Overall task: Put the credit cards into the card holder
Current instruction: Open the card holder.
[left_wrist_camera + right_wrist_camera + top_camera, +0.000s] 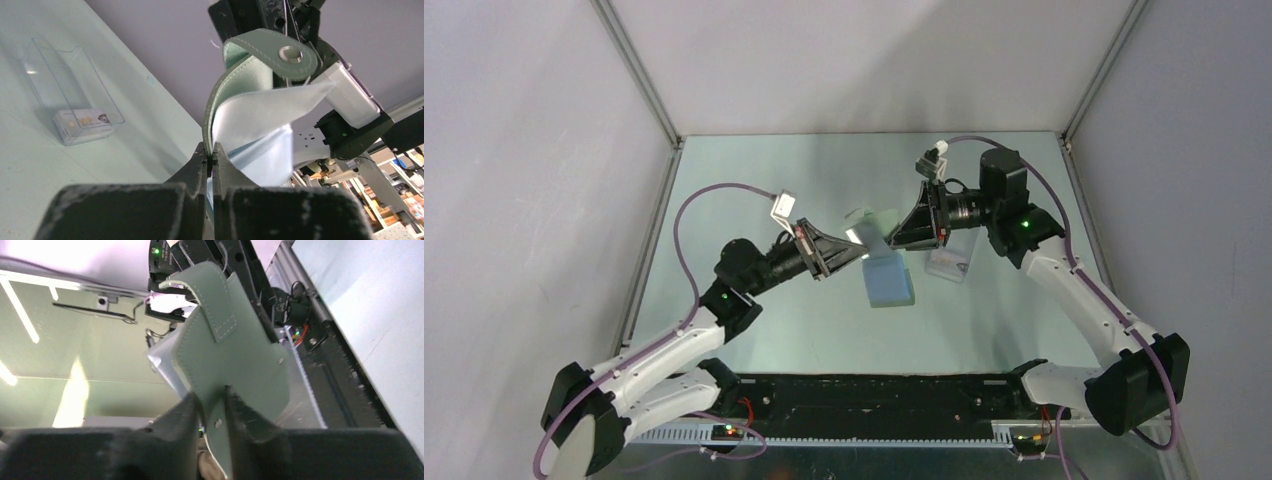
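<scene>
The card holder (888, 281), a grey wallet with a light-blue inside, hangs open in the air between both arms. My left gripper (860, 250) is shut on one edge of it. In the left wrist view (211, 153) the jaws pinch the grey cover (235, 65), with the blue lining to the right. My right gripper (891, 240) is slightly open around the wallet's other grey flap (235, 350), which passes between its jaws (212, 400). A stack of whitish credit cards (82, 123) lies inside the clear plastic case (70, 90) on the table, apart from both grippers.
The clear case (951, 258) sits on the pale green table (754, 180) just right of the wallet, below the right wrist. Grey walls close in the table at the back and sides. The black base rail (874, 395) runs along the near edge.
</scene>
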Controlling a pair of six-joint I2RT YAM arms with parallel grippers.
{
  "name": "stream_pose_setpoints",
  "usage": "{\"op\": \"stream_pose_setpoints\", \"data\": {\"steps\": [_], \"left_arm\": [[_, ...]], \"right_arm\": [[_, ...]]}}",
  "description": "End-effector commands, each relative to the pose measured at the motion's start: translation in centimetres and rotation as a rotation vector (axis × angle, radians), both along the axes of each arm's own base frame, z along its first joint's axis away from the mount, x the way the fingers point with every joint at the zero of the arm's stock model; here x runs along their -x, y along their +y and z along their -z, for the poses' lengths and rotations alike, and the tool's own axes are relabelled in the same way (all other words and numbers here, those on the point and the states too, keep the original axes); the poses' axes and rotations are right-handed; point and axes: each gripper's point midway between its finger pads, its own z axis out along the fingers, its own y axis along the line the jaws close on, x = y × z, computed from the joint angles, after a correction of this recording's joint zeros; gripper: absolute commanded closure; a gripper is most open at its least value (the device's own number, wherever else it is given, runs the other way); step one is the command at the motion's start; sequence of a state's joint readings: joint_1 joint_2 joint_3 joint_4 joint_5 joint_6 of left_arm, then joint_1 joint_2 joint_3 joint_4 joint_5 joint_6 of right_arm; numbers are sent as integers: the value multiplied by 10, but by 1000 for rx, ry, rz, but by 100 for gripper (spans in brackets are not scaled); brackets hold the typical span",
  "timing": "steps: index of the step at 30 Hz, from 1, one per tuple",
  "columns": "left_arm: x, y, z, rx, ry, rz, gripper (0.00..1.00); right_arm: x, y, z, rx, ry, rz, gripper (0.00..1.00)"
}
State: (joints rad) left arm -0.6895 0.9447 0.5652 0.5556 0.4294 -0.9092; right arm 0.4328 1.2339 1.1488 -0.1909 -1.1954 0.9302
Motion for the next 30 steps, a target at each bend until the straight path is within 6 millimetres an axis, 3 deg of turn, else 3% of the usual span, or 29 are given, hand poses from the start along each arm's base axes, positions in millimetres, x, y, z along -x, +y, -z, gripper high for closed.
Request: {"op": "stream_pose_setpoints", "data": {"steps": [1, 2, 4, 6, 10, 14, 20, 22, 23, 24, 25, 27, 28, 30], "left_arm": [[11, 6, -26, 84, -62, 10, 100], [12, 8, -27, 90, -63, 8, 100], [14, 9, -29, 97, -59, 10, 100], [16, 9, -31, 102, -60, 18, 100], [21, 8, -34, 104, -63, 44, 100], [26, 7, -38, 104, -71, 73, 100], [33, 2, -43, 93, -75, 131, 100], [34, 1, -43, 91, -74, 143, 100], [34, 1, -43, 90, -73, 144, 100], [34, 1, -43, 90, -77, 140, 100], [33, 2, -43, 89, -80, 137, 99], [33, 2, -42, 83, -84, 133, 67], [33, 2, -40, 80, -83, 131, 41], [36, 7, -39, 88, -85, 118, 19]], "right_arm": [[-7, -6, -27, -57, -84, 24, 58], [-12, -10, -28, -60, -89, 42, 41], [-16, -14, -31, -69, -102, 57, 23], [-17, -15, -30, -64, -109, 58, 13], [-9, -11, -16, -28, -105, 33, 1], [3, 1, -4, 0, -135, -6, 1], [13, 16, 4, 20, -131, -69, 18], [13, 18, 9, 61, -135, -68, 37], [12, 19, 13, 87, -112, -66, 60], [11, 19, 15, 97, -120, -66, 72], [8, 19, 17, 117, -113, -53, 93], [2, 18, 15, 128, -112, -20, 100], [0, 18, 13, 127, -115, -7, 100], [-5, 15, 4, 113, -137, 43, 100]]}}
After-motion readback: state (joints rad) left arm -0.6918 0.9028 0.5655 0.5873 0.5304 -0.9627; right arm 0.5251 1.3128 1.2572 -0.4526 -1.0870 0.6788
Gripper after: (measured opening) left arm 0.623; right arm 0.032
